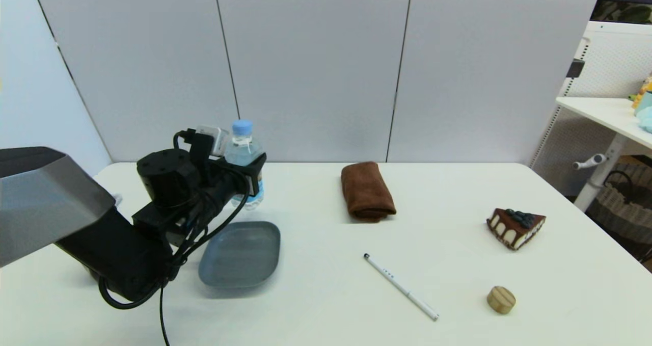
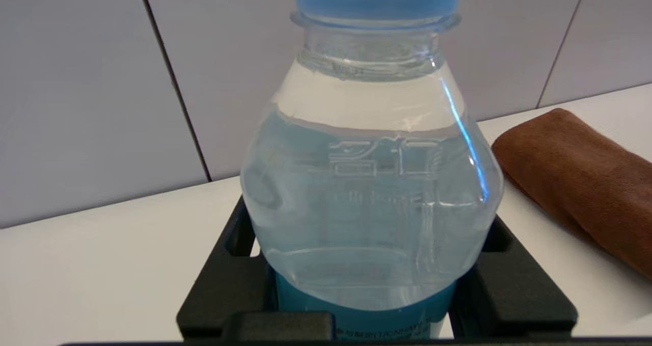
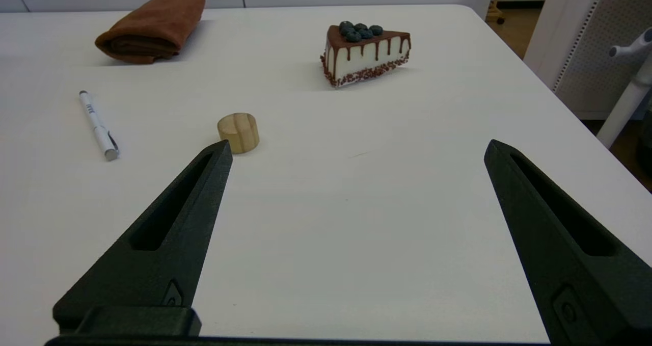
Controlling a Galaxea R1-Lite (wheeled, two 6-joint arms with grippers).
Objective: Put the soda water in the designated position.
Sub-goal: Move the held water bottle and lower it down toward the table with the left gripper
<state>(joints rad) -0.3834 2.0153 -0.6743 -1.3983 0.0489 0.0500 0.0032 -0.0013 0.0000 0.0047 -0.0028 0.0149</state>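
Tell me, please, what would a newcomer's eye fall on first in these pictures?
First the left gripper at the table's far left, its jaws shut on the upright soda water, just beyond a grey plate. Next, the folded brown towel at the far middle and the slice of chocolate cake on the right. The right gripper hangs open above bare table near a wooden cylinder.

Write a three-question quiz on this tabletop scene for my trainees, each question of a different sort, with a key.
1. True or false: the left gripper grips the soda water.
2. What lies nearest the wooden cylinder? A brown towel, B cake slice, C grey plate.
3. Fill in: the right gripper is ___.

Key: 1 true. 2 B. 3 open.
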